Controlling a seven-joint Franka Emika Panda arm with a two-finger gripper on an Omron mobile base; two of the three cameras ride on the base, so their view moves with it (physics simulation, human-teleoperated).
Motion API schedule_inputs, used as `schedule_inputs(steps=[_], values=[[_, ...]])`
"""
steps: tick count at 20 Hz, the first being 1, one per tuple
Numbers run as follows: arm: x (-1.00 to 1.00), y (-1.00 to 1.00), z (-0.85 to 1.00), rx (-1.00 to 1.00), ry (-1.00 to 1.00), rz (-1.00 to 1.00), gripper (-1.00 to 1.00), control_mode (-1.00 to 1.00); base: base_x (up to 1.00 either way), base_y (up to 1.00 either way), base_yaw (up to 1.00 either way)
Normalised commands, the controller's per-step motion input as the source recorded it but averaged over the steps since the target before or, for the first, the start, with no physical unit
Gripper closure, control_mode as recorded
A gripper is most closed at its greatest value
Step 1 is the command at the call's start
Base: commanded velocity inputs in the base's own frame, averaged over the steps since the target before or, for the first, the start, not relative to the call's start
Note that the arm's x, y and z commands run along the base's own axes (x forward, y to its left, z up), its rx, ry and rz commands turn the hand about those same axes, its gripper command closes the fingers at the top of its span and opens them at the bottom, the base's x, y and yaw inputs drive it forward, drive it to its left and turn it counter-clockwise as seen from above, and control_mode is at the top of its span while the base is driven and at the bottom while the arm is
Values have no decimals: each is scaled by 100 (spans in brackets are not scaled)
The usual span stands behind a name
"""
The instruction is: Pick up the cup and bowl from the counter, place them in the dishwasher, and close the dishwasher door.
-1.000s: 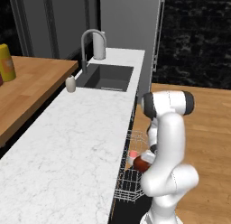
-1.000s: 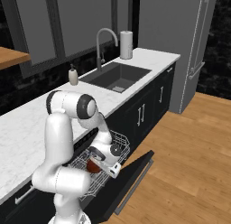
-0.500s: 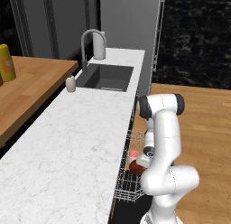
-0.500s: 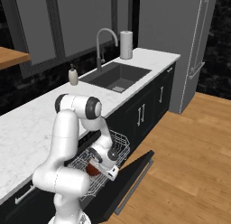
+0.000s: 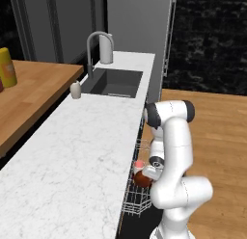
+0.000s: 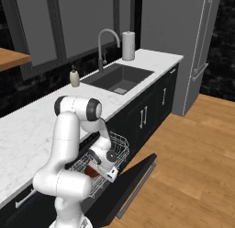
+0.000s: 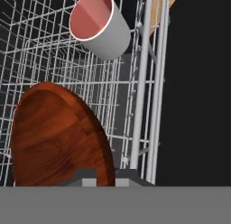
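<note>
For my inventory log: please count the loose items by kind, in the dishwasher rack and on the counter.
Cups: 1, the cup, in the rack
Bowls: 1, the bowl, in the rack
Soap bottles: 1, by the sink
Paper towel rolls: 1, on the counter
Total: 4

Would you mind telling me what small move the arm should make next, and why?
Probably open the hand and let go of the bowl. The bowl already sits low in the wire rack beside the cup, with the hand shut on its rim. The dishwasher door lies open, to be closed afterwards.
</note>
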Motion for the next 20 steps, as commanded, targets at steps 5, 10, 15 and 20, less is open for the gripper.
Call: schedule_inputs(steps=[5,10,15,20], values=[[-7,0,0,0,-3,0,-100,-100,0,0,0],[-33,-4,45,0,-18,0,-100,-100,0,0,0],[-46,-57,99,0,-3,-8,-100,-100,0,0,0],[-19,-59,100,0,0,-14,-100,-100,0,0,0]])
